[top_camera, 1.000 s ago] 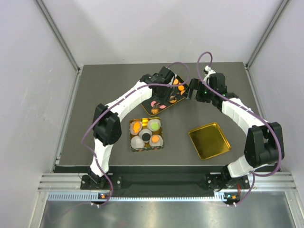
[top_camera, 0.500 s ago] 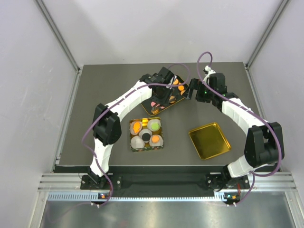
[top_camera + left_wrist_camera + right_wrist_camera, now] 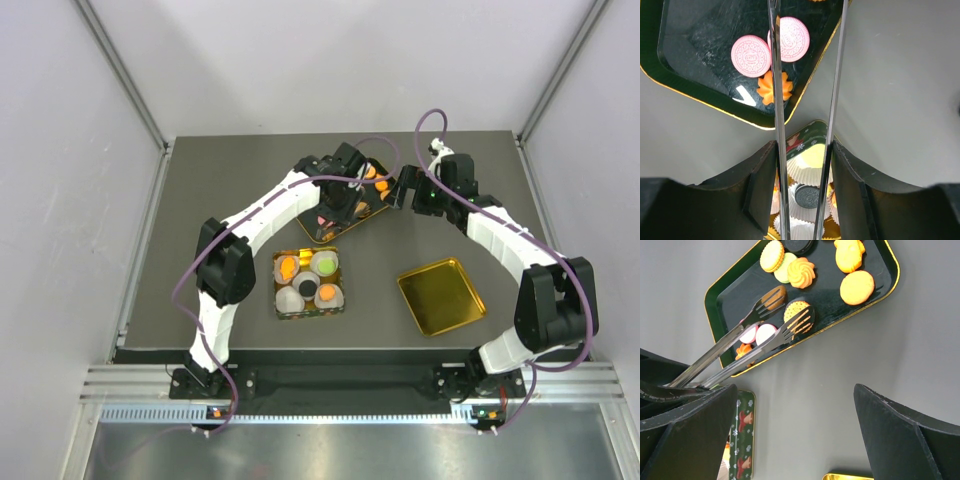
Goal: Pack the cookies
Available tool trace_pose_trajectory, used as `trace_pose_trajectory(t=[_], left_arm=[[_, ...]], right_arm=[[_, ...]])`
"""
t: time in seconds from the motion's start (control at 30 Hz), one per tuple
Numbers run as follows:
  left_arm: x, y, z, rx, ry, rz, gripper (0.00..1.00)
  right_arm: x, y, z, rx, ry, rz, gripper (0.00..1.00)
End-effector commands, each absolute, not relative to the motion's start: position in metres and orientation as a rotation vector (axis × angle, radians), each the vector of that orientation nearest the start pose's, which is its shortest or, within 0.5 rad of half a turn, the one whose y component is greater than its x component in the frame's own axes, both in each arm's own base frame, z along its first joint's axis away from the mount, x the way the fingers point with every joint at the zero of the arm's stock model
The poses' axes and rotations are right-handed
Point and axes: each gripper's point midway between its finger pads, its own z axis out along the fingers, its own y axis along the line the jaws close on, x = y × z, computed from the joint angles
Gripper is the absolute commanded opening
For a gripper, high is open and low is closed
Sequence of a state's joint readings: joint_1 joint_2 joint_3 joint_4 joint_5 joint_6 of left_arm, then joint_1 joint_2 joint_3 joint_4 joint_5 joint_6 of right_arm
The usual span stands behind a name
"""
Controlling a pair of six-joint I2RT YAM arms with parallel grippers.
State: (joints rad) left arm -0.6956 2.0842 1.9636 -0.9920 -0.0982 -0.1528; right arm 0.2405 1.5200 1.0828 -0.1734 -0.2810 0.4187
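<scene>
L claw (image 3: 805, 172) barely shifted; tongs (image 3: 781, 331) over tray (image 3: 732, 297) edge

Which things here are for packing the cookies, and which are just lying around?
For the job:
cookies
dark tray they sit on
tongs in the left claw
Christmas tin with paper cups

Just lying about:
gold tray

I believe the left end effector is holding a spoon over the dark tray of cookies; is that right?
The left end effector holds tongs, not a spoon, over the dark tray of cookies; the right wrist view shows both slotted tips.
</scene>
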Motion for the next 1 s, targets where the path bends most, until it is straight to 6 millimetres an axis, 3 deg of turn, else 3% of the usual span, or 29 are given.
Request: trace_pose_trajectory(t=[0.0, 0.57, 0.97], left_arm=[[0.3721, -0.2890, 0.1763, 0.679, 2.498, -0.134, 0.51], [0.3737, -0.2810, 0.1803, 0.663, 2.491, -0.088, 0.47], [0.3761, -0.2863, 0.1792, 0.669, 2.486, -0.105, 0.48]], right_arm=[[0.4097, 0.1732, 0.1932, -0.016, 2.146, 0.682, 1.00], [0.4098, 0.1729, 0.1917, -0.013, 2.151, 0.683, 1.00], [0.4102, 0.1734, 0.1910, -0.015, 2.153, 0.681, 1.00]])
